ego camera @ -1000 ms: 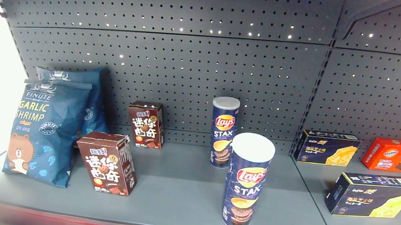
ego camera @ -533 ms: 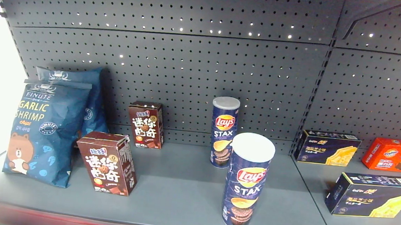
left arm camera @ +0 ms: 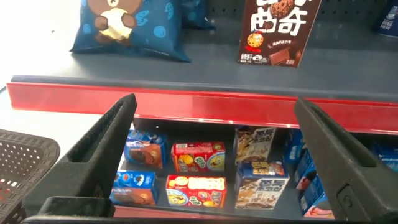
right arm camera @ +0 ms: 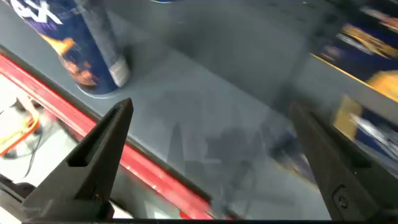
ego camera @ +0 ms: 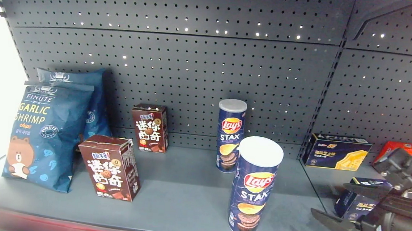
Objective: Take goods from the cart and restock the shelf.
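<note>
Shelf (ego camera: 185,197) carries its goods, with the front chip can (ego camera: 254,186) upright near the front edge. Right tool (ego camera: 330,198) hangs at the can's four o'clock above the shelf board, spread wide and gripping nothing. Left tool (left arm camera: 216,102) is spread wide too and empty, facing the red lip (left arm camera: 50,93).

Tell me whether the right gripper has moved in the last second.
Yes. The right gripper has come in from the lower right, toward the front can.
</note>
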